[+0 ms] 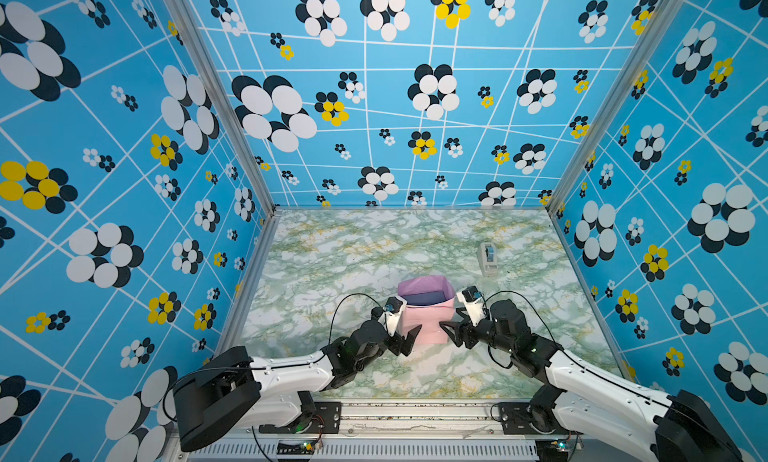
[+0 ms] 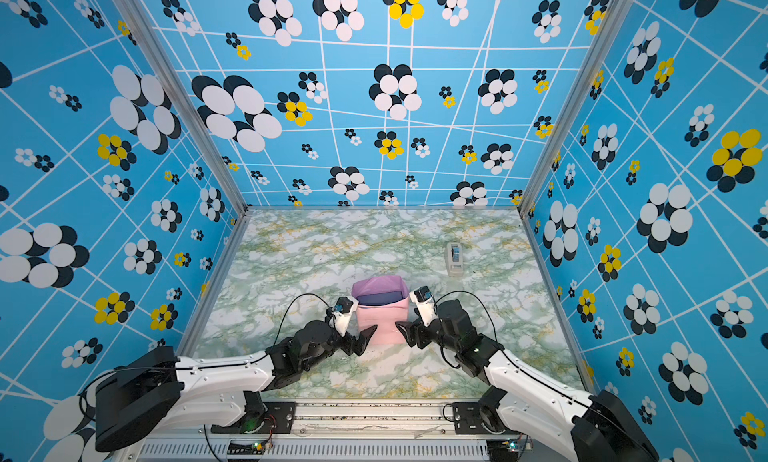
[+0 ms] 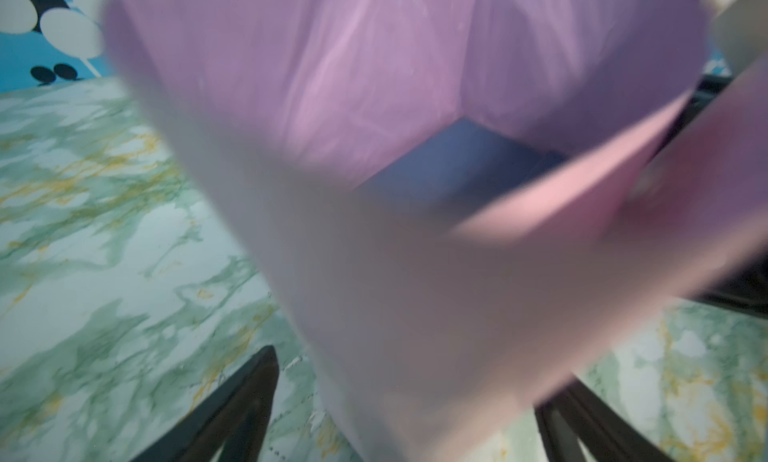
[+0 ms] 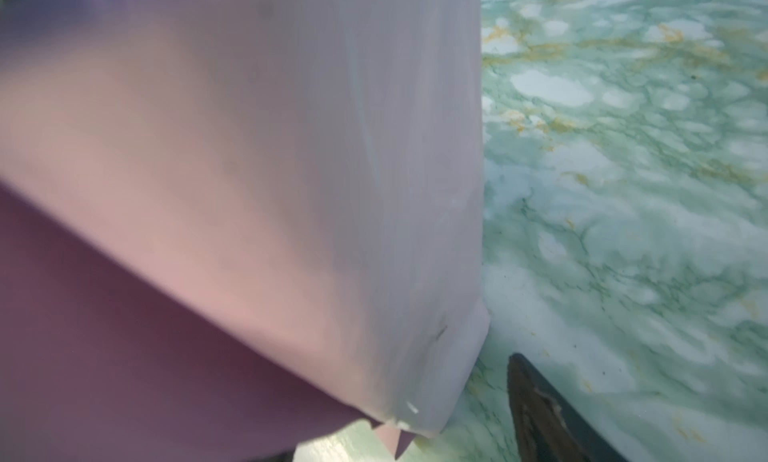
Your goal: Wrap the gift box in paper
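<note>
The paper (image 1: 424, 321) stands folded up around the gift box (image 1: 424, 299), pale pink on the near side and lilac at the back. Only the box's navy top shows inside the fold in both top views (image 2: 382, 298). My left gripper (image 1: 409, 341) is open at the pink face's left edge, well above the table. My right gripper (image 1: 451, 335) is open at the right edge. In the left wrist view the paper (image 3: 415, 294) hangs between the spread fingers (image 3: 249, 397), and the box (image 3: 449, 169) shows behind it. In the right wrist view the paper (image 4: 291, 190) hides one finger, and the other finger (image 4: 536, 406) stands apart from it.
A small white-grey tape dispenser (image 1: 488, 258) stands further back on the right of the green marbled table (image 1: 332, 252). Blue flowered walls close in the left, right and back sides.
</note>
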{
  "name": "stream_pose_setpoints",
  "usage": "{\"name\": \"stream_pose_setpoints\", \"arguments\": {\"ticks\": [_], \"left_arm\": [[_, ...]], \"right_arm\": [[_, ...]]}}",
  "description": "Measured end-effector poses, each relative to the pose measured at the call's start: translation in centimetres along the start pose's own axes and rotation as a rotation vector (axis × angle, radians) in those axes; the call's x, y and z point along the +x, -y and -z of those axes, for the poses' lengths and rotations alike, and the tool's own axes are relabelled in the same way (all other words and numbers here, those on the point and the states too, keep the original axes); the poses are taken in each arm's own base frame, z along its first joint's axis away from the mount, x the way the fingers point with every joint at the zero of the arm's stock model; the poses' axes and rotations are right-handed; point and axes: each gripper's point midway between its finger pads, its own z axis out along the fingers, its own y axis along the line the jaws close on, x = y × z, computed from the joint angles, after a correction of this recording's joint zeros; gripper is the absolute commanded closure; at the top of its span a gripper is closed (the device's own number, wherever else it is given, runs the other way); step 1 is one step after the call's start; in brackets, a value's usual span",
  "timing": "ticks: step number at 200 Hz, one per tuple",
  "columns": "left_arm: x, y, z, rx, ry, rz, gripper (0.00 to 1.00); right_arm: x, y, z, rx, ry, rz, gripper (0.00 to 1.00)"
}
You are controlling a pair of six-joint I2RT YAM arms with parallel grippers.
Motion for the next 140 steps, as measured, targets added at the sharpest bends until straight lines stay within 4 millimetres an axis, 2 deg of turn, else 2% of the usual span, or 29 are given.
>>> {"name": "stream_pose_setpoints", "arguments": {"ticks": [14,27,41,57,109,140], "left_arm": [[-2.1,0.3,0.6,0.015,0.055,0.021,0.05],[-3.2,0.2,0.9,0.019,0.082,0.039,0.05],[-3.7,-0.3,0.9,0.009,0.088,0.052,0.05],[-3.2,-1.0,0.7,-0.008,0.067,0.065,0.06],[-0.9,-3.7,-0.6,-0.077,-0.011,0.133,0.12],[-0.7,-4.3,-0.8,-0.087,-0.014,0.176,0.15]], "right_arm": [[-2.1,-0.4,0.2,-0.03,0.038,-0.005,0.22],[-3.6,-0.6,0.3,-0.053,0.063,-0.005,0.22],[-4.7,-0.9,0.1,-0.076,0.07,-0.009,0.21],[-5.2,-0.8,-0.4,-0.092,0.062,-0.016,0.21],[-3.8,0.0,-2.4,-0.113,-0.023,-0.055,0.21],[-2.4,1.3,-3.1,-0.072,-0.069,-0.089,0.22]]}}
